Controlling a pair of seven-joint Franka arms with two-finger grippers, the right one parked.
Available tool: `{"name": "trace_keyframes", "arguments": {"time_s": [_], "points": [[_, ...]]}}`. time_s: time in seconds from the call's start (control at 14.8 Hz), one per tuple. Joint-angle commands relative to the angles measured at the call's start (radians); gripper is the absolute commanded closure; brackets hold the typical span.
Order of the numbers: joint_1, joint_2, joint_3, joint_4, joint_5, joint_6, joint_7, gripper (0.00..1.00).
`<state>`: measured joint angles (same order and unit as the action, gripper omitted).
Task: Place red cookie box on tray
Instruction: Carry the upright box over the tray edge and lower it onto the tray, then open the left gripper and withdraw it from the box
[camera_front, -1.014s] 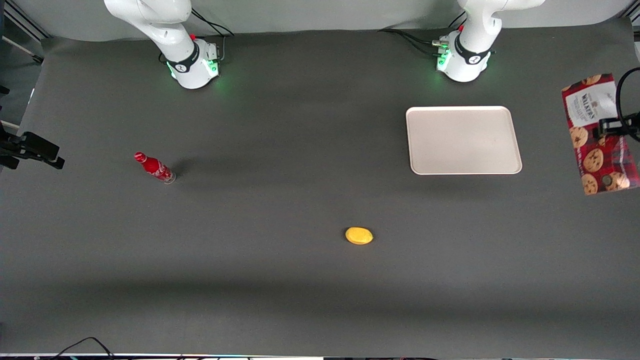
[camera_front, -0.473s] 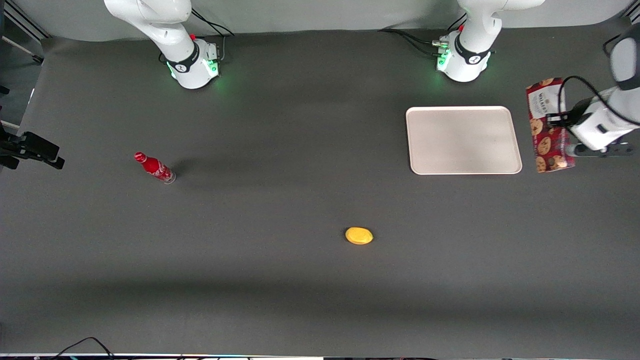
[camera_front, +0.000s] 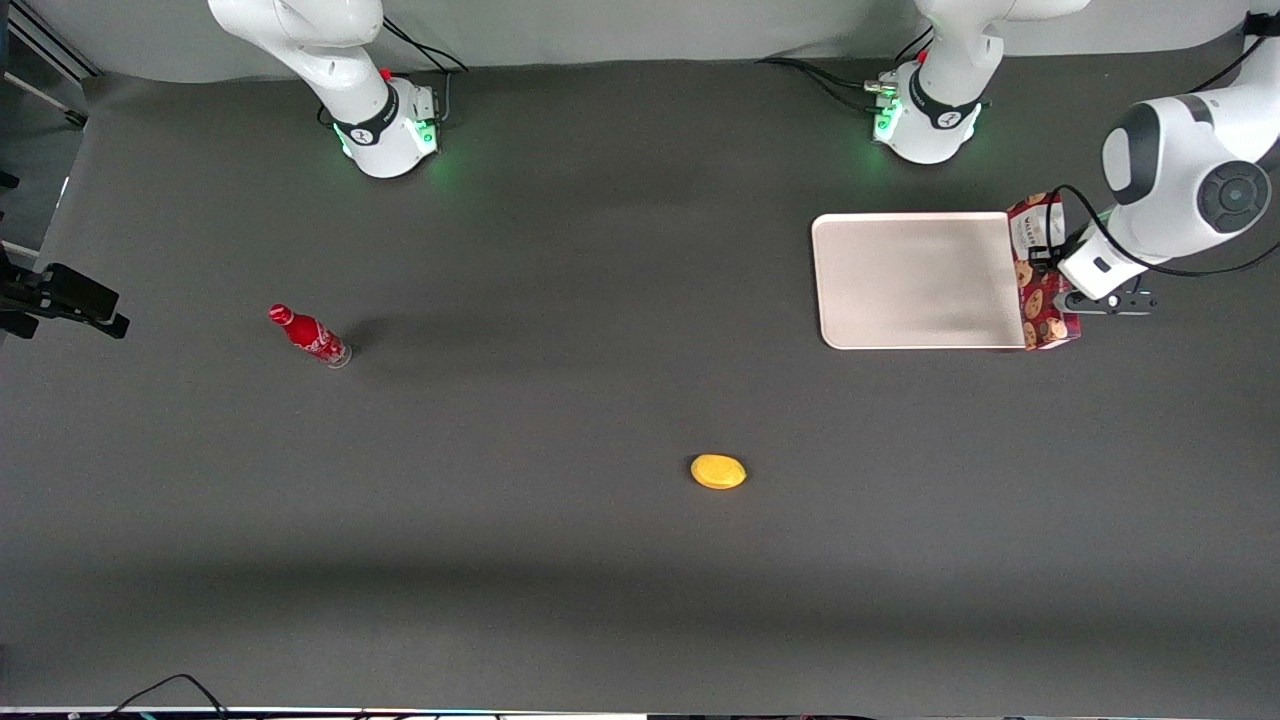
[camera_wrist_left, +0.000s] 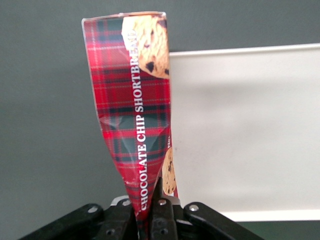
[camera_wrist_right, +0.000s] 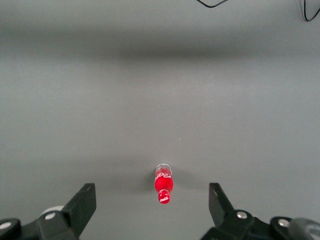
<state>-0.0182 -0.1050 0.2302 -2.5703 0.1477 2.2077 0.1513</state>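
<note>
The red cookie box (camera_front: 1041, 272) is a long plaid carton with printed cookies, held on edge in the air. It hangs over the rim of the beige tray (camera_front: 915, 280) at the tray's edge toward the working arm's end of the table. My left gripper (camera_front: 1062, 280) is shut on the carton, squeezing it flat where the fingers pinch. In the left wrist view the red cookie box (camera_wrist_left: 132, 110) stretches away from the gripper (camera_wrist_left: 148, 210), with the tray (camera_wrist_left: 245, 130) beside and under it.
A yellow, rounded object (camera_front: 718, 471) lies on the dark mat nearer the front camera than the tray. A small red bottle (camera_front: 308, 335) stands toward the parked arm's end of the table, also shown as the bottle (camera_wrist_right: 163, 184) in the right wrist view.
The left arm has carried the box in from the table's end toward the tray and lowered it; the box now overlaps the tray's edge. Bottle and yellow object have not moved.
</note>
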Motion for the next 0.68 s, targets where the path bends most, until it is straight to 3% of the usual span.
{"name": "trace_keyframes", "arguments": {"time_s": [0.0,0.14,0.2,0.27,0.34,0.61], "points": [[-0.003,-0.050,0.015,-0.096,0.033,0.093,0.016,1.00],[-0.002,-0.038,0.017,-0.129,0.035,0.150,0.017,1.00],[-0.002,-0.029,0.017,-0.134,0.035,0.159,0.019,0.95],[-0.003,-0.018,0.015,-0.134,0.036,0.164,0.020,0.26],[-0.003,-0.018,0.015,-0.134,0.036,0.171,0.020,0.00],[-0.003,-0.019,0.015,-0.107,0.036,0.156,0.022,0.00]]}}
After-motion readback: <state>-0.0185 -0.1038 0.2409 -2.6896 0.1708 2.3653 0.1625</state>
